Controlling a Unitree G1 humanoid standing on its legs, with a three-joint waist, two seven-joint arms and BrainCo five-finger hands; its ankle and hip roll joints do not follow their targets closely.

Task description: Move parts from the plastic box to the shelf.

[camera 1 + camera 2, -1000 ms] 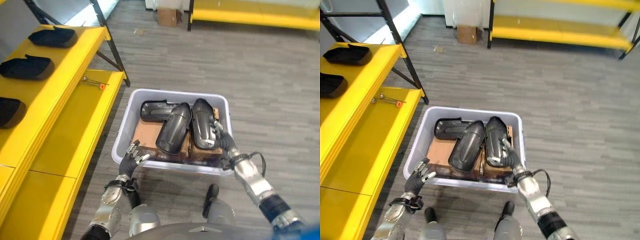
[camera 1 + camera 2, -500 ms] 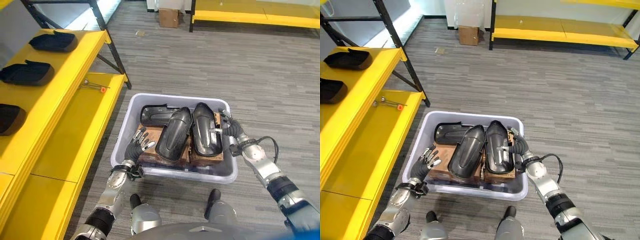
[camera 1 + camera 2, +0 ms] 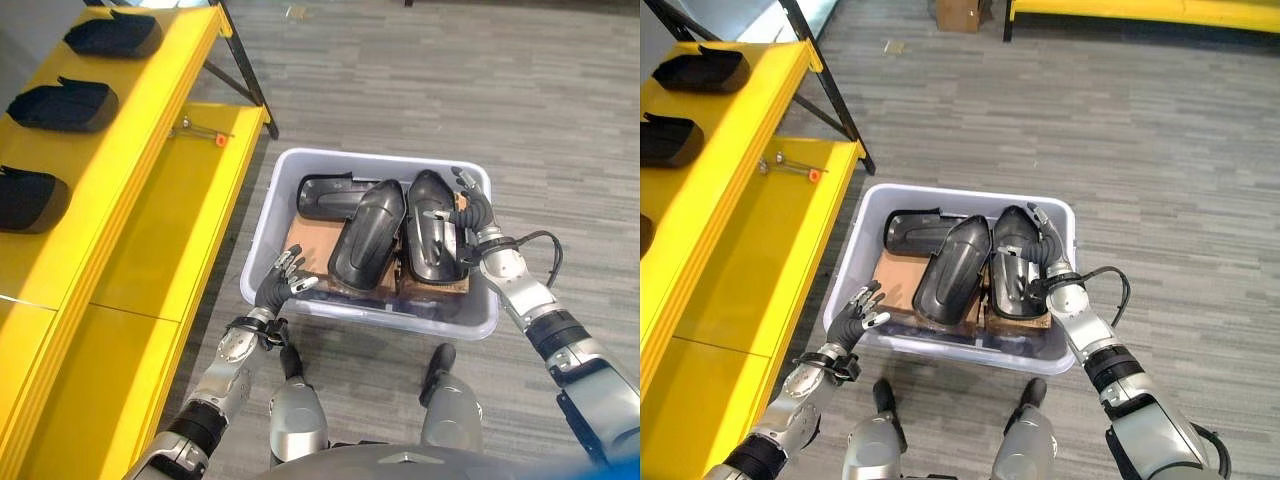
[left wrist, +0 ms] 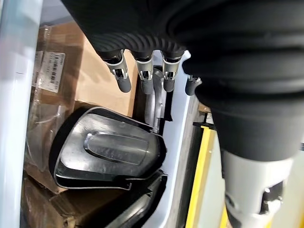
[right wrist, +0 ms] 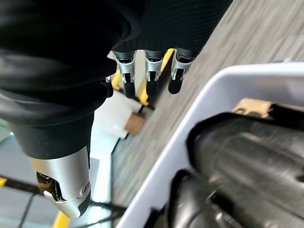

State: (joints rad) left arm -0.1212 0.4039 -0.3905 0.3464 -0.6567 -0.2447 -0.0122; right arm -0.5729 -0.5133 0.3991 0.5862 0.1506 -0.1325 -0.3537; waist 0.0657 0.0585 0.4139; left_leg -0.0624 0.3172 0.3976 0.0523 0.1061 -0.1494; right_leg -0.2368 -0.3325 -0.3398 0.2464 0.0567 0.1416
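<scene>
We count three black parts (image 3: 372,240) in the plastic box (image 3: 262,240) and three on the yellow shelf (image 3: 150,140). Our left hand (image 3: 280,288) and right hand (image 3: 468,210) hover open, apparently empty. The right-eye view adds a cardboard box (image 3: 958,12).

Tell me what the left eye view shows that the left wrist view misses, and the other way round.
The left eye view alone takes in the yellow shelf with black parts on its top level, the grey floor, and the right hand at the plastic box's far right corner. The left wrist view alone gives a close look along the left hand, its fingers straight above the cardboard. Both show the plastic box, the black parts inside it and the left hand.
</scene>
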